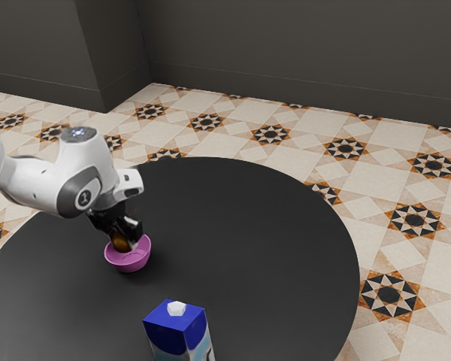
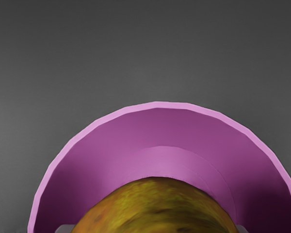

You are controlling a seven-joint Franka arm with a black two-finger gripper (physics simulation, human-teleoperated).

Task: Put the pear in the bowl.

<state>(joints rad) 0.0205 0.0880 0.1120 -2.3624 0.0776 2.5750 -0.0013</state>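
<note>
My gripper [image 1: 122,236] points down at the pink bowl in the exterior view, shut on the brownish pear [image 1: 120,242]. The pear is low between the fingers, at the bowl's mouth; whether it touches the bowl's inside cannot be told. The small round bowl [image 1: 129,263] stands upright on the table. In the wrist view the mottled yellow-green and brown pear [image 2: 155,208] bulges in front of the bowl's inner wall [image 2: 160,128]. Grey tips of my gripper [image 2: 153,228] flank the pear on two sides. The pear hides part of the bowl's floor.
A blue and white carton [image 1: 177,331] with a white cap stands on the round black table [image 1: 240,233], toward the exterior view's bottom edge, apart from the bowl. Beyond the table's curved edge lies a patterned tile floor [image 1: 301,143], with dark walls behind.
</note>
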